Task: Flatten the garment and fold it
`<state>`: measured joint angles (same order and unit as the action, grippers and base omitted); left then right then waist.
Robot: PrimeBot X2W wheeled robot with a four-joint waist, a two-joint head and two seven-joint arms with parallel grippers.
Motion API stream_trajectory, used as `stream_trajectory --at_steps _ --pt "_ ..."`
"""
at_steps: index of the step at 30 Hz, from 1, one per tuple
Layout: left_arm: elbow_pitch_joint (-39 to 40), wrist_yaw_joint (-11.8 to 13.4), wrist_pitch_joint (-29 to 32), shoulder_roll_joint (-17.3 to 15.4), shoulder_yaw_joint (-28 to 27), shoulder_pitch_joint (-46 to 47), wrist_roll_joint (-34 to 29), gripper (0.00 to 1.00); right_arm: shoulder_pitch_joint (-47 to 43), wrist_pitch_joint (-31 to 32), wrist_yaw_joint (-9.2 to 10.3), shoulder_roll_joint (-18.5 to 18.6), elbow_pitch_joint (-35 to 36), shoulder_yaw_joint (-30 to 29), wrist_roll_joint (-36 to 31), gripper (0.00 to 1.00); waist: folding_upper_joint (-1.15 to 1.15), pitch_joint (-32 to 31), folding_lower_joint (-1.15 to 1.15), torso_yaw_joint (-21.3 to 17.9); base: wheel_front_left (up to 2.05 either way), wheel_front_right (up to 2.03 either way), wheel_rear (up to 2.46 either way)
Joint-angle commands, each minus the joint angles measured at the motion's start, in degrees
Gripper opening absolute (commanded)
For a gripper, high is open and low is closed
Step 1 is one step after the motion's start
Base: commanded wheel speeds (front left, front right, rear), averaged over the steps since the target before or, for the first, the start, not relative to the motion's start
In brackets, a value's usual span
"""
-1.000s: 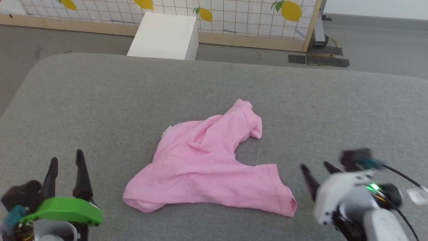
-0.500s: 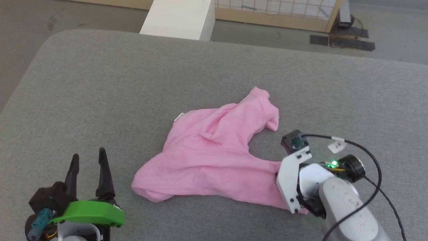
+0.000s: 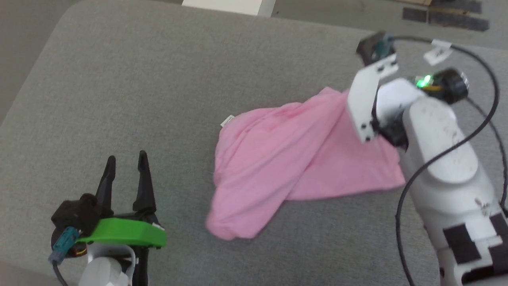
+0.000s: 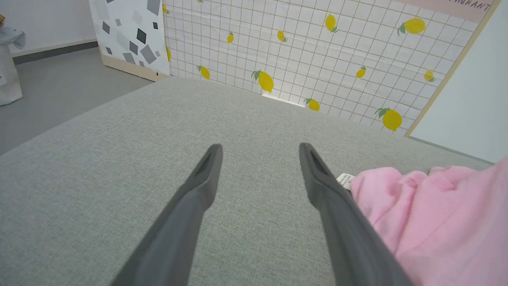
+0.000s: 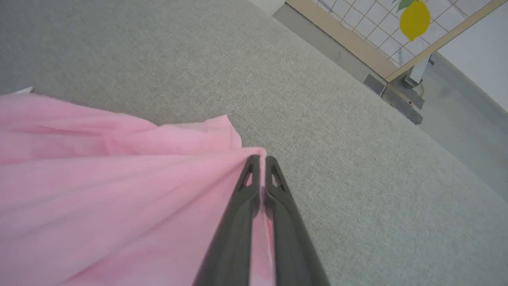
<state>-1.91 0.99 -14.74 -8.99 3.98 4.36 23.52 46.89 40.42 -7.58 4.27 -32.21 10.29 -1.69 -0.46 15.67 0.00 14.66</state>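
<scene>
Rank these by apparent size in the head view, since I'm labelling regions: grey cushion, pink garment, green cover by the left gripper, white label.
1. grey cushion
2. pink garment
3. green cover, which looks larger because it sits nearer the camera
4. white label, tiny

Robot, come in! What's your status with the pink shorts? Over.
Right gripper shut on an edge of the shorts. Left gripper open, holding nothing. They lie bunched on the grey cushion, not flat yet. Nothing blocking.
</scene>
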Motion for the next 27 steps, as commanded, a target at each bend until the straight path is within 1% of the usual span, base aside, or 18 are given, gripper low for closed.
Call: stream_trajectory --at_steps 1,2,3,4,9,12,15,18,21,24,27 --pt "-0.55 -0.65 -0.26 0.52 -0.33 1.10 -0.40 1.00 1.03 -1.67 0.09 -0.09 -1.69 -0.82 -1.71 0.00 0.46 1.92 0.00 1.74 0.00 0.00 0.00" --pt "-1.00 -1.03 -0.26 0.89 -0.50 1.41 -0.59 1.00 1.71 -2.65 0.09 -0.25 -3.37 -1.35 -2.64 0.13 0.46 2.14 0.00 2.00 0.00 0.00 0.00" --pt "-1.32 -1.29 -0.26 1.11 -0.68 1.59 -0.82 1.00 2.16 -3.36 0.09 -0.40 -4.68 -1.71 -3.10 0.40 0.46 2.27 0.00 2.09 0.00 0.00 0.00" --pt "-1.80 -1.60 -0.26 1.45 -0.95 1.72 -0.88 1.00 2.86 -5.02 0.09 -0.54 -5.82 -2.13 -3.74 1.00 0.46 2.39 0.00 2.14 0.00 0.00 0.00" --pt "-3.35 -2.70 -0.26 2.45 -1.99 1.57 -1.72 1.00 4.74 -12.89 0.09 -1.12 -8.77 -5.89 -2.80 1.00 0.46 0.67 0.00 1.57 0.00 0.00 0.00" --pt "-3.97 -3.06 -0.26 2.77 -2.30 0.84 -2.38 1.00 4.08 -19.22 0.09 -1.26 -7.69 -8.45 -0.89 1.00 0.46 -1.81 0.00 0.62 0.00 0.00 0.00" --pt "-4.36 -3.19 -0.26 2.87 -2.36 -0.21 -2.95 1.00 0.74 -25.01 0.09 -1.32 -5.14 -10.33 1.43 1.00 0.46 -4.68 0.00 -0.41 0.00 0.00 0.00" --pt "-4.76 -3.43 -0.19 2.80 -1.92 -1.51 -3.09 1.00 -5.61 -30.26 0.09 -1.35 -1.06 -10.08 4.08 1.00 0.46 -7.38 0.00 -1.57 0.00 0.00 0.00" --pt "-4.79 -3.43 0.50 2.76 -1.46 -2.66 -2.98 1.00 -13.09 -33.82 0.09 -1.29 3.77 -10.24 5.04 1.00 0.46 -9.31 0.00 -2.56 0.00 0.00 0.00" --pt "-4.56 -3.39 1.45 2.86 -1.12 -3.88 -2.48 1.00 -22.03 -34.98 0.09 -1.31 9.14 -12.44 6.26 1.00 0.46 -10.88 0.00 -3.53 0.00 0.00 0.00" --pt "-4.18 -3.44 2.33 3.07 -0.42 -5.00 -2.12 1.00 -30.03 -34.45 0.09 -1.35 14.08 -15.18 8.21 1.00 0.46 -11.95 0.00 -4.24 0.00 0.00 0.00"
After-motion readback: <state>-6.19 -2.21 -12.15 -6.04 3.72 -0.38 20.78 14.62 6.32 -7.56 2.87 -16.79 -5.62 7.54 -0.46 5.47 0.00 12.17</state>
